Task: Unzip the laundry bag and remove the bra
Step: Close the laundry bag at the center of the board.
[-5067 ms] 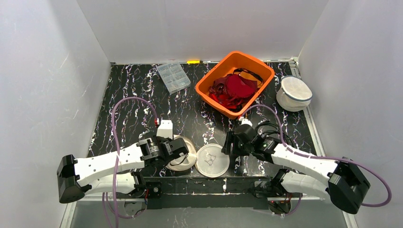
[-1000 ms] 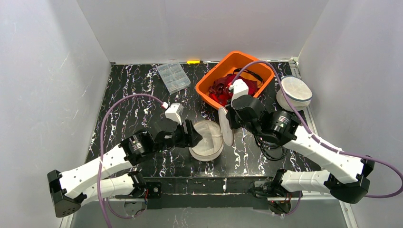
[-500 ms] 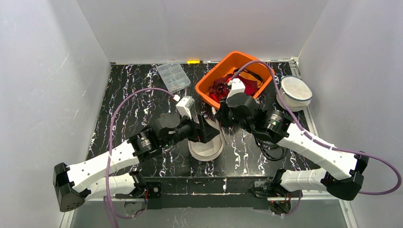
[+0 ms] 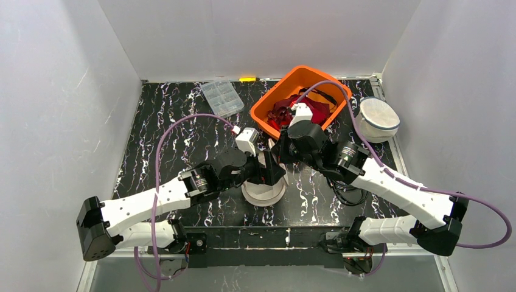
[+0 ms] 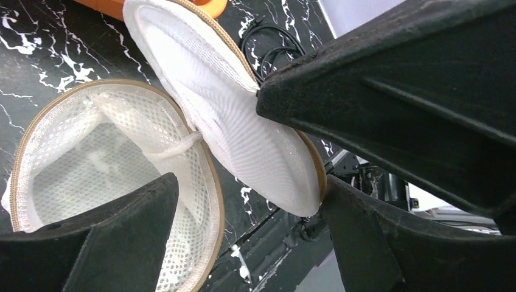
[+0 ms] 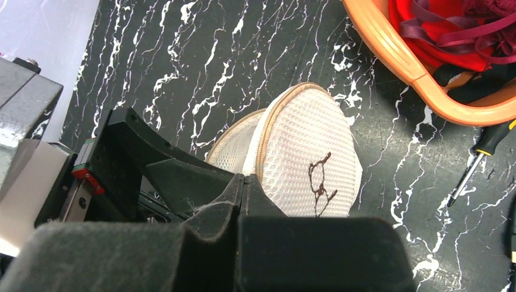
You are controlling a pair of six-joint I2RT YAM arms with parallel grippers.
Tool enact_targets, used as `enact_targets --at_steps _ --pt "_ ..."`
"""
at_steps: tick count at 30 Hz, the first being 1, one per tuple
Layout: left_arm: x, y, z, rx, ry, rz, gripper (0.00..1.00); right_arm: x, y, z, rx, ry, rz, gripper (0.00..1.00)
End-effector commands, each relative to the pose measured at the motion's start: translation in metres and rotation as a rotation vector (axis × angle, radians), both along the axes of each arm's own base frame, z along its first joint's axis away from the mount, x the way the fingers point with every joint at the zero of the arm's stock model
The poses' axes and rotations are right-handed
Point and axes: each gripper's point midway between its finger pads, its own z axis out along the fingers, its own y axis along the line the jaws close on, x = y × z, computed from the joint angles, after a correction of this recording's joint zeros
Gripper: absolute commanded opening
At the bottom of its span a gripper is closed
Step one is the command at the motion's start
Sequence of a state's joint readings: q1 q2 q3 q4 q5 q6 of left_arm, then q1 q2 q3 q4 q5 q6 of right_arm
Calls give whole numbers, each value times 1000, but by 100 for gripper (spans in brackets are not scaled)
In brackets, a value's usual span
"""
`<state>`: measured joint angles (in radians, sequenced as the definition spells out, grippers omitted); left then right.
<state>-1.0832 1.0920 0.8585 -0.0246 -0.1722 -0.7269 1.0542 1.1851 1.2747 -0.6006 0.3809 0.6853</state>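
Marbled table (image 4: 182,121), white mesh laundry bag (image 5: 91,164) unzipped, right fingers (image 6: 304,255) seemingly pinching flap (image 6: 304,164), left fingers (image 5: 426,91) spread.

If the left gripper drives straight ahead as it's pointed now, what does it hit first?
Probably the raised flap of the laundry bag, held up by the right gripper. It lies dead ahead of the open left gripper. Depth unclear.

Closed right gripper (image 6: 243,182) on the raised lid of the mesh bag (image 6: 301,155), orange bin (image 6: 403,62) and screwdriver (image 6: 472,164) beyond.
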Motion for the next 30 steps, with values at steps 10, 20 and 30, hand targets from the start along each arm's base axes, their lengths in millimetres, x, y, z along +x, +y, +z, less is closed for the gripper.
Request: enact_targets --at_steps 10,20,30 --pt "12 0 12 -69 -9 85 41 -1 11 7 74 9 10 1" --pt "12 11 4 -50 -5 120 14 -2 2 16 72 -28 7 16" --pt "5 64 -21 114 60 234 66 -5 -61 -20 -35 -131 -82 64"
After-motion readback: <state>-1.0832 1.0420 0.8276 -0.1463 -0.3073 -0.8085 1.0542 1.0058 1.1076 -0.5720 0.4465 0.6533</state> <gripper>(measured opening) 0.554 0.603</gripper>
